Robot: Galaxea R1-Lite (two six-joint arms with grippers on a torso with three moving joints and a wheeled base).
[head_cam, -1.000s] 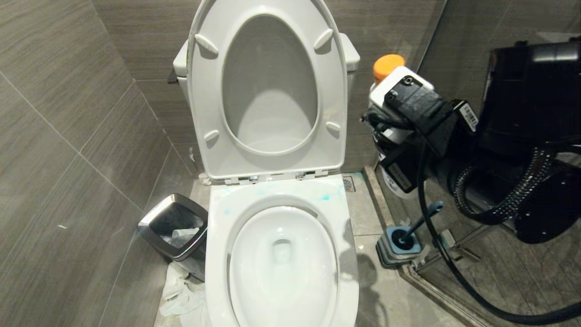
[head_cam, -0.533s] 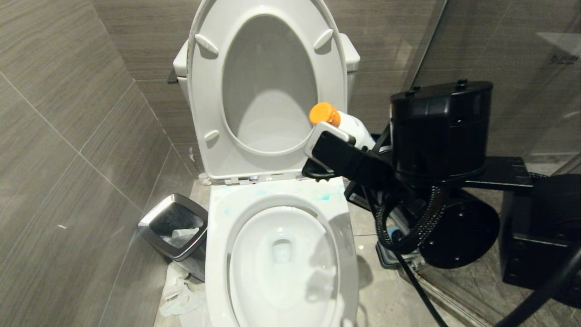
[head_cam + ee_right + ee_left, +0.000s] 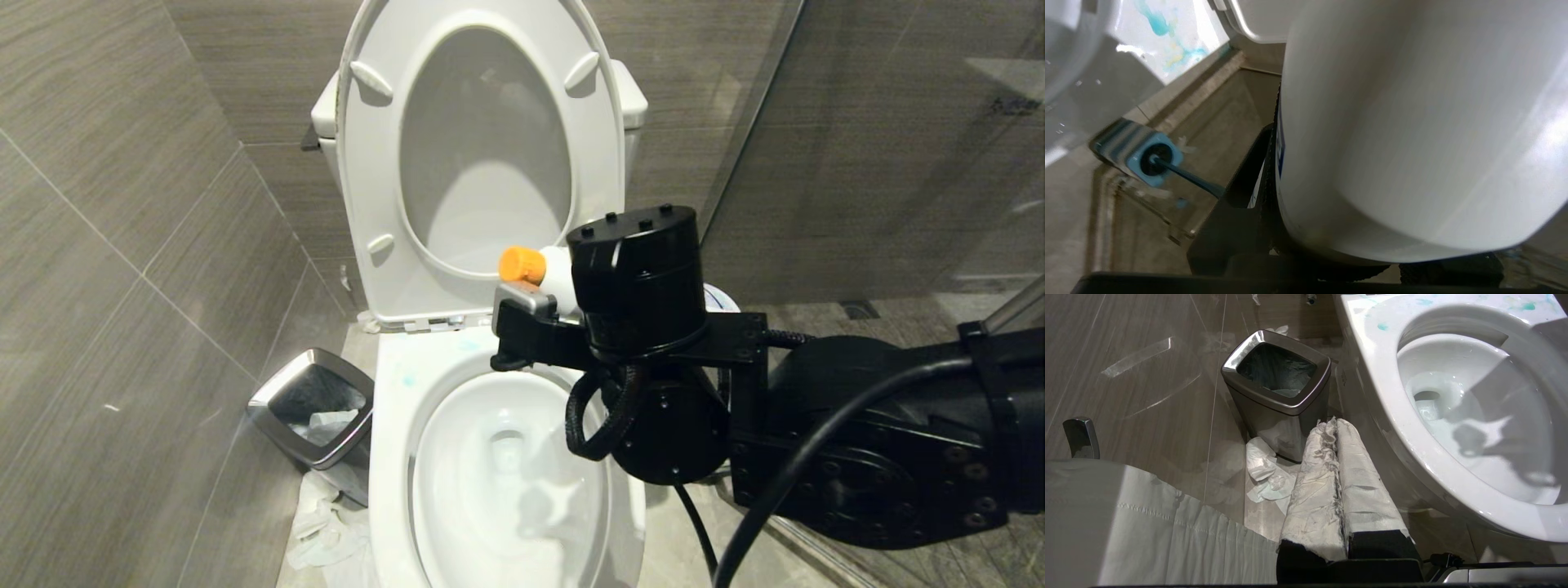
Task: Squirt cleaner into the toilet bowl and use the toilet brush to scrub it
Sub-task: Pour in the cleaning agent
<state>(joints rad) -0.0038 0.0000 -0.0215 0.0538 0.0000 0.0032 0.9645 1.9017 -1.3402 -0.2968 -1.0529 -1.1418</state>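
**Bottle over the bowl rim**

I hold the small white plastic cleaner bottle with orange cap (image 3: 543, 273) tipped sideways over the glossy white ceramic toilet bowl (image 3: 457, 482), likely to squirt inward. My right gripper (image 3: 531, 314) clamps its body, jaws part-spread. The left gripper (image 3: 1337, 457) sits closed, empty, beside the steel-rimmed bin (image 3: 1274, 390).

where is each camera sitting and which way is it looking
head view: high on the robot, looking down at the toilet bowl; right arm and right gripper hold the cleaner.
left wrist view: low, behind the shut left gripper, facing the waste bin and the bowl.
right wrist view: behind the bottle, toilet brush beyond.
shared: head and left wrist views both show bowl and bin.
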